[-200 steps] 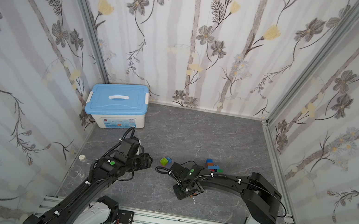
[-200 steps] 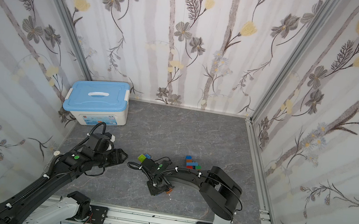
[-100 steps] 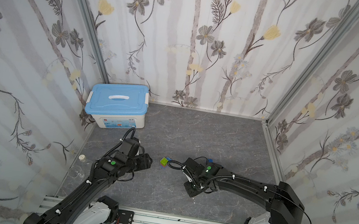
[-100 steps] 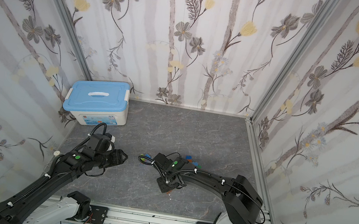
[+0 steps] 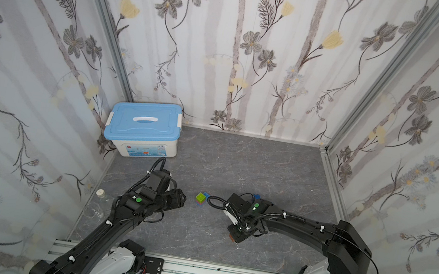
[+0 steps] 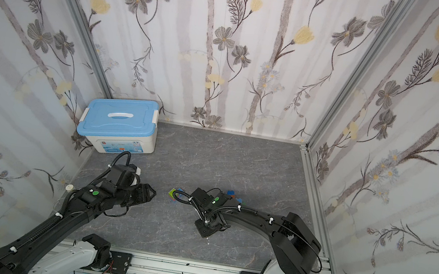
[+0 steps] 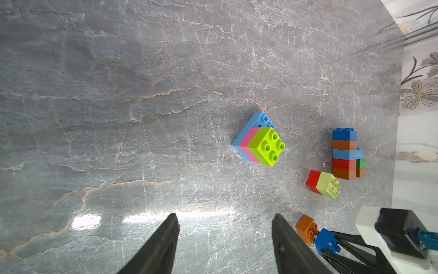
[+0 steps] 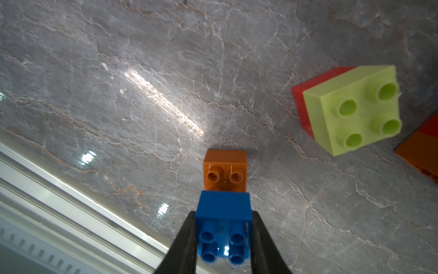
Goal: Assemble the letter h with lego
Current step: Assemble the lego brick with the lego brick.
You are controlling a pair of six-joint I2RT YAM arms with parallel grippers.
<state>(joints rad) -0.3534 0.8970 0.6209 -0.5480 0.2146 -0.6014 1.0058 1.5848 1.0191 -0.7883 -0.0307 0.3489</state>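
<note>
Your right gripper (image 8: pixel 224 219) is pinching one blue brick (image 8: pixel 224 208) just beside an orange brick (image 8: pixel 224 163); your left gripper (image 7: pixel 225 227) is hanging spread, empty.

I am working in a robot test cell dressed up to look homely: floral wallpaper (image 5: pixel 213 38) covers three flat panels held in bare aluminium posts (image 5: pixel 106 21), boxing in a small grey marble-look tabletop (image 5: pixel 252 164). My two black arms, left arm (image 5: pixel 116 216) and right arm (image 5: pixel 302 225), are mounted on a slotted aluminium rail (image 5: pixel 220 273) along the open front edge. A lidded plastic storage box (image 5: pixel 143 128) and some lego bricks (image 7: pixel 263 147) serve as props.
</note>
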